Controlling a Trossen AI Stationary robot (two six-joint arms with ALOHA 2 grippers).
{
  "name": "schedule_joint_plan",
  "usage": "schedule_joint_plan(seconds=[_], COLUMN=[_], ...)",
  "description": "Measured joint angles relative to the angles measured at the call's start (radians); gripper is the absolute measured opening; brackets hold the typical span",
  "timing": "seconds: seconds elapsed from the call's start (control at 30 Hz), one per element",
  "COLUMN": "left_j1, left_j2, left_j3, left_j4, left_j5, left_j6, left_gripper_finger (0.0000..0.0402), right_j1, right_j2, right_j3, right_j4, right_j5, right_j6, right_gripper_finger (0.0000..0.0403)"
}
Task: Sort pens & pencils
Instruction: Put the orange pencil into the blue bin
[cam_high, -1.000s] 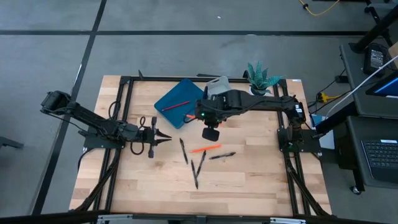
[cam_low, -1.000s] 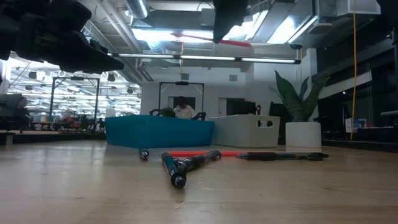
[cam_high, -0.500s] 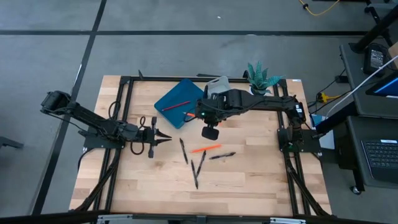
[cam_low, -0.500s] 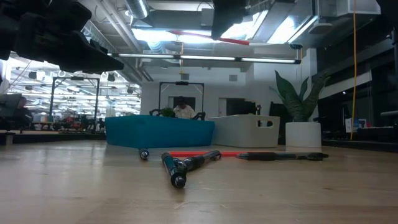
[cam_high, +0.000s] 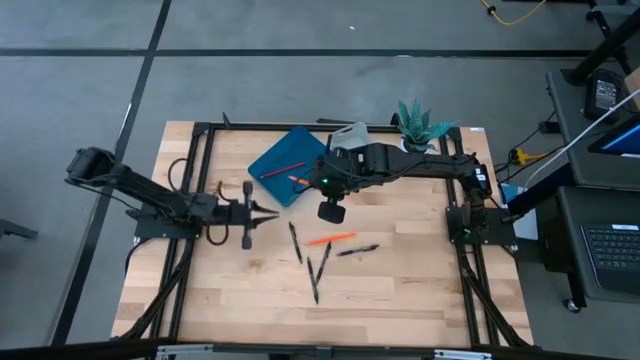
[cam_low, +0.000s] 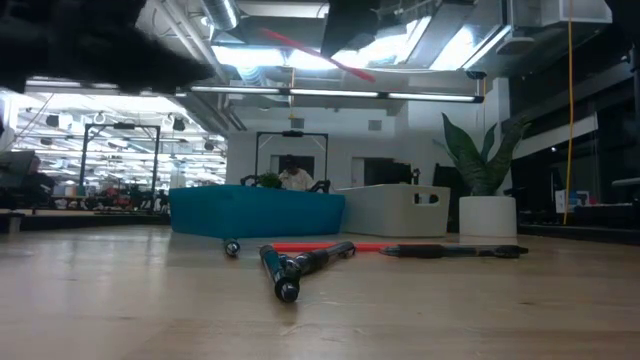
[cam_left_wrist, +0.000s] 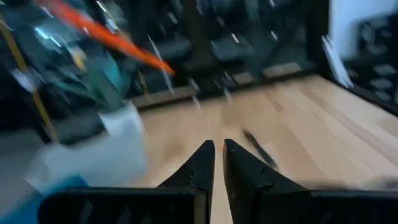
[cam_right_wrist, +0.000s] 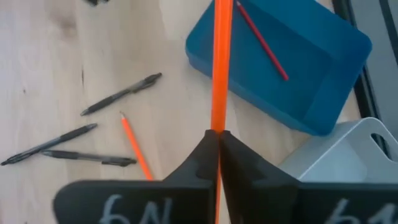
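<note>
Seen from above, a wooden table (cam_high: 400, 290) fills the middle of the frame. The right claw (cam_right_wrist: 217, 134) hangs above the table's centre, at the near edge of a blue tray (cam_high: 283, 162), clenched on an orange pencil (cam_right_wrist: 220, 62). A red pencil (cam_right_wrist: 261, 40) already lies inside that tray, and a white bin (cam_high: 350, 135) sits just beside it to the right. Below the right claw, an orange pencil on the table (cam_high: 331, 239) lies among four black pens (cam_high: 357, 250). The left claw (cam_left_wrist: 218, 148) hovers at centre left, fingers pressed together and holding nothing. A potted plant (cam_high: 420, 125) stands at the upper right.
</note>
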Motion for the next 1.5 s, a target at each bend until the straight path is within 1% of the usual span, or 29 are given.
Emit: schedule_joint_plan(seconds=[0.07, 0.13, 0.27, 0.33, 0.5, 0.6, 0.7, 0.83, 1.0, 1.1, 1.2, 1.27, 1.33, 1.4, 1.5], left_j1=[0.045, 0.096, 0.186, 0.214, 0.233, 0.233, 0.233, 0.232, 0.227, 0.227, 0.219, 0.208, 0.200, 0.191, 0.176], left_j2=[0.039, 0.086, 0.199, 0.259, 0.393, 0.431, 0.424, 0.371, 0.298, 0.255, 0.214, 0.187, 0.166, 0.143, 0.121], left_j3=[0.000, 0.000, 0.000, 0.000, 0.000, 0.000, 0.000, 0.000, 0.000, 0.000, 0.000, 0.000, 0.000, 0.000, 0.000], left_j4=[0.095, 0.154, 0.214, 0.237, 0.378, 0.447, 0.470, 0.470, 0.372, 0.305, 0.269, 0.244, 0.213, 0.184, 0.137], left_j5=[0.007, 0.034, 0.187, 0.230, 0.239, 0.242, 0.251, 0.251, 0.250, 0.245, 0.243, 0.243, 0.243, 0.243, 0.243], left_j6=[0.019, 0.011, -0.063, -0.096, -0.113, -0.111, -0.071, -0.047, -0.040, -0.070, -0.091, -0.086, -0.083, -0.084, -0.087], left_gripper_finger=[0.0027, 0.0027, 0.0027, 0.0027, 0.0027, 0.0027, 0.0027, 0.0027, 0.0027, 0.0027, 0.0027, 0.0027, 0.0027, 0.0027, 0.0027], right_j1=[0.000, 0.000, 0.000, 0.000, 0.000, 0.001, 0.006, 0.009, 0.007, 0.007, 0.007, 0.008, 0.008, 0.007, 0.007], right_j2=[0.000, 0.000, 0.000, 0.000, 0.000, 0.000, 0.000, 0.000, 0.001, 0.001, -0.019, -0.059, -0.112, -0.178, -0.290], right_j3=[0.000, 0.000, 0.000, 0.000, 0.000, -0.001, -0.029, -0.101, -0.197, -0.208, -0.209, -0.220, -0.261, -0.348, -0.527], right_j4=[0.004, 0.010, 0.015, 0.014, 0.005, -0.016, -0.008, -0.006, 0.004, 0.031, 0.071, 0.121, 0.192, 0.286, 0.457], right_j5=[-0.013, -0.016, -0.018, -0.018, -0.024, -0.044, -0.044, -0.044, -0.045, -0.045, -0.032, -0.015, -0.014, -0.026, -0.048], right_j6=[0.000, -0.001, -0.004, -0.003, 0.001, 0.008, 0.010, 0.024, 0.033, 0.008, -0.020, -0.028, -0.041, -0.049, -0.049], right_gripper_finger=[0.0009, 0.0005, 0.0004, 0.0007, 0.0004, 0.0004, 0.0013, 0.0021, 0.0009, 0.0004, 0.0010, 0.0018, 0.0022, 0.0024, 0.0025])
